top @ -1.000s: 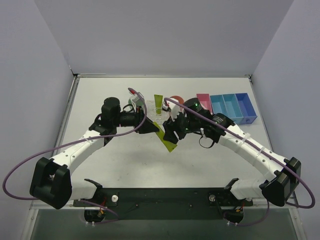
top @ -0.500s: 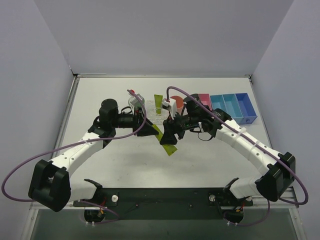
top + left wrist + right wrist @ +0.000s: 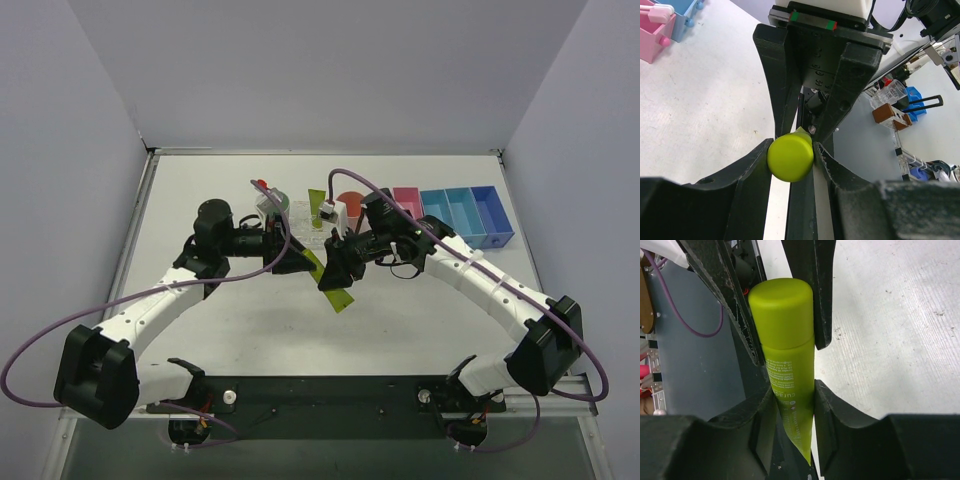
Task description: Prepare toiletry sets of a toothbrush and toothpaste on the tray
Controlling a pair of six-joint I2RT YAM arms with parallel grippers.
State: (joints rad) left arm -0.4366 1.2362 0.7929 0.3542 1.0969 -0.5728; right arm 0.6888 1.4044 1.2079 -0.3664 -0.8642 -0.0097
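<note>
A lime-green tube [image 3: 330,285] hangs tilted above the table between my two grippers. My left gripper [image 3: 300,262] is shut on its round cap [image 3: 790,157]. My right gripper [image 3: 335,270] is closing on the tube's flat body [image 3: 790,380], just below the cap. In the right wrist view the left fingers [image 3: 735,305] flank the cap. A second lime-green tube [image 3: 317,207] lies on the clear tray [image 3: 302,228] behind the grippers. I cannot make out the toothbrush in the top view; a pale pink-white end [image 3: 659,9] shows over the pink bin in the left wrist view.
A green cup [image 3: 276,204] and a salmon cup [image 3: 351,200] stand by the tray at the back. A pink bin [image 3: 407,199] and blue bins [image 3: 468,213] line the back right. Purple cables loop off both arms.
Both grippers have shifted a little with the tube between them. The right wrist has turned and its forearm has swung in closer.
</note>
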